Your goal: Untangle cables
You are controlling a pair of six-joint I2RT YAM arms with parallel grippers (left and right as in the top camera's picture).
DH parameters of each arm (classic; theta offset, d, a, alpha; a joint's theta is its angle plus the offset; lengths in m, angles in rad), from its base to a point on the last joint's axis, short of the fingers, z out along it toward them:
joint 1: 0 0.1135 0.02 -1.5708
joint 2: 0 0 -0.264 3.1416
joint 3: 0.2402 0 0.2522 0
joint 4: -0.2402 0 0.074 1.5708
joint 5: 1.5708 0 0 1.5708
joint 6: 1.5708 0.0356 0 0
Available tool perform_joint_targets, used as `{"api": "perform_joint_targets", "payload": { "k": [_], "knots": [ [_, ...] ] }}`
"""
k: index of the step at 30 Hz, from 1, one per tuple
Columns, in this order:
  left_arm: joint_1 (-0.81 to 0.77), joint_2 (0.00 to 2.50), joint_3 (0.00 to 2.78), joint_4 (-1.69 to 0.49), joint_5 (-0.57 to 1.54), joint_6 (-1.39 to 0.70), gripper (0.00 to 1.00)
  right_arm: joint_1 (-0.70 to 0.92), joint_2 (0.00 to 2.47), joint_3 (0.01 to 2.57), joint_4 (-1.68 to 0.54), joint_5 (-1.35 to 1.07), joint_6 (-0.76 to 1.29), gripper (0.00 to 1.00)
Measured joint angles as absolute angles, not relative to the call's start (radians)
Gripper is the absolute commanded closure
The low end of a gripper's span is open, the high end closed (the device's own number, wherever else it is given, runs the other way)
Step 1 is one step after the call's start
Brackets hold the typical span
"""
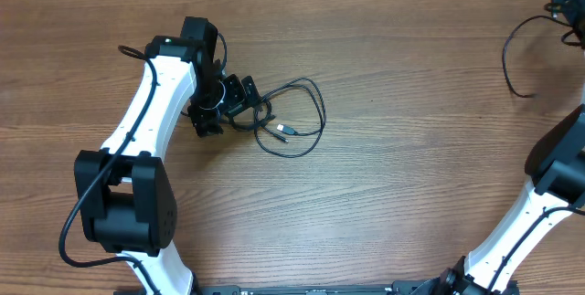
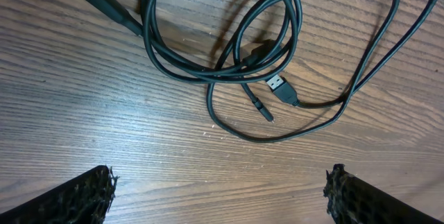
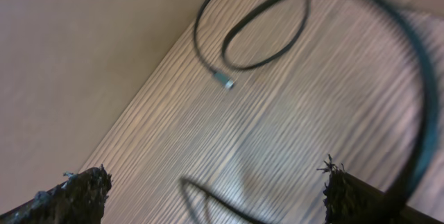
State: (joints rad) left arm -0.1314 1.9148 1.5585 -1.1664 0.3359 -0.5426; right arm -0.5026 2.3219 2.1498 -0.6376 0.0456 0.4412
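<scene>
My left gripper (image 2: 218,200) hangs just above the wooden table (image 2: 104,127), fingers spread wide with nothing between them. The tangle of thin black cables (image 2: 229,50) lies just ahead of it. I take its flat silver-tipped USB plug (image 2: 277,84) as my reference. A small round barrel plug (image 2: 262,109) sits just beside that USB plug, and the crossed loops pile up beyond it.

I judge the step in hand to be picking up a free end. I'd come down on the cord just behind the USB plug, where it lies clear of the other strands. I'd close on that one strand only, then draw it slowly away from the knot.

My right gripper (image 3: 218,200) is wide open too and holds nothing. It is well apart from the USB plug, off to its right, over a separate loose black cable (image 3: 422,92).
</scene>
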Motion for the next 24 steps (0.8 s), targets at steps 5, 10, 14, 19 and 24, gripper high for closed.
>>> {"api": "perform_joint_targets", "payload": {
  "k": [5,10,14,19,24],
  "knots": [
    [-0.131,1.915,1.559,-1.166,0.336,-0.543,0.0,-0.506,2.322,2.15,-0.693,-0.016,0.441,0.0],
    [-0.131,1.915,1.559,-1.166,0.336,-0.543,0.0,-0.532,2.312,2.15,-0.706,-0.063,0.441,0.0],
    [-0.131,1.915,1.559,-1.166,0.336,-0.543,0.0,-0.568,2.254,2.151,-0.716,-0.131,0.441,0.0],
    [-0.131,1.915,1.559,-1.166,0.336,-0.543,0.01,-0.605,2.125,2.162,-0.874,-0.195,0.441,0.0],
    [-0.131,1.915,1.559,-1.166,0.336,-0.543,0.0,-0.607,2.057,2.18,-1.132,-0.222,0.435,0.0]
  ]
}}
